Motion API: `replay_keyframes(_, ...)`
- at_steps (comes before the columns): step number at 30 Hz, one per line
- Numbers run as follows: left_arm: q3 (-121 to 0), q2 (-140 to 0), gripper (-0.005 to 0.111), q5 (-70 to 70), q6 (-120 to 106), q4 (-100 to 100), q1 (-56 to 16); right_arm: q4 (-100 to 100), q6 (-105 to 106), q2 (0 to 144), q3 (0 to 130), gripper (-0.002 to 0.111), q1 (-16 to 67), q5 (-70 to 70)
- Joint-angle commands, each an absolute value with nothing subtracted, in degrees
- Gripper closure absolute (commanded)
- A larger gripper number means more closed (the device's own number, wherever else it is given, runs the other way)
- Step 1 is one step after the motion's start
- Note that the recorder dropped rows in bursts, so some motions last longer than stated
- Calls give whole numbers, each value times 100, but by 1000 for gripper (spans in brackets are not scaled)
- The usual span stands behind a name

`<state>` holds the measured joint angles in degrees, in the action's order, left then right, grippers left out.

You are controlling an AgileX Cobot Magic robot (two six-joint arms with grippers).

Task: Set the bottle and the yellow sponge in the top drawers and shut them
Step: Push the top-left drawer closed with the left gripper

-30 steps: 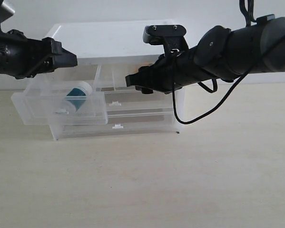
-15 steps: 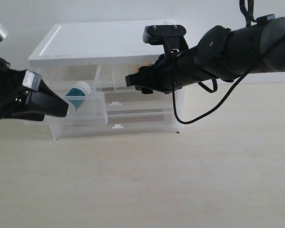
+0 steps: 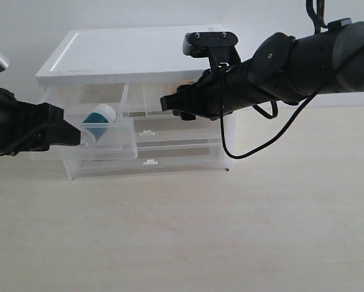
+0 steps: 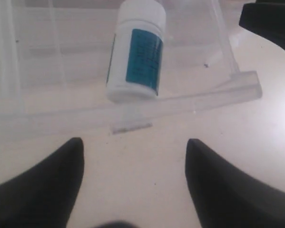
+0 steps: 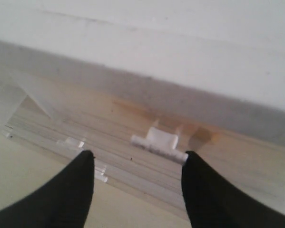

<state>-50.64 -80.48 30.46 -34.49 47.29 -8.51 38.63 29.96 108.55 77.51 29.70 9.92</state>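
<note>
Your left gripper (image 3: pixel 77 137) hovers with its jaws spread and empty just in front of the clear cabinet (image 3: pixel 133 52), facing the left top drawer (image 3: pixel 118 147), which stands pulled partway out of the cabinet; the bottle (image 3: pixel 99 123) lies on its side inside that drawer, teal label up, close behind the drawer's front edge and its small tab (image 4: pixel 130 125); your right gripper (image 3: pixel 164 103) sits at the cabinet's upper right front, jaws released and holding nothing, its fingertips (image 5: pixel 85 159) on either side of the white tab handle (image 5: pixel 159 141) of the right top drawer (image 5: pixel 85 116), which sits pushed in flush with the cabinet; the yellow sponge (image 5: pixel 132 108) shows only as an orange haze behind that drawer's translucent front; the cabinet rests on a pale table (image 3: pixel 230 231).
</note>
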Motion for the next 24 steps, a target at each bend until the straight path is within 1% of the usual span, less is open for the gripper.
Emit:
replay_keyframes(1,-5069,-8368,49,2597,-4399,5745,-874,3811,3074,10858,7804,57,2917,945)
replay_keyframes(7,-5351,-8737,49,2585,-5512,6966,-874,3811,3074,10858,7804,57,2917,961)
replay_keyframes(24,-6583,-9757,49,2298,-5654,7381,-864,3822,3102,10858,7804,57,2917,1038)
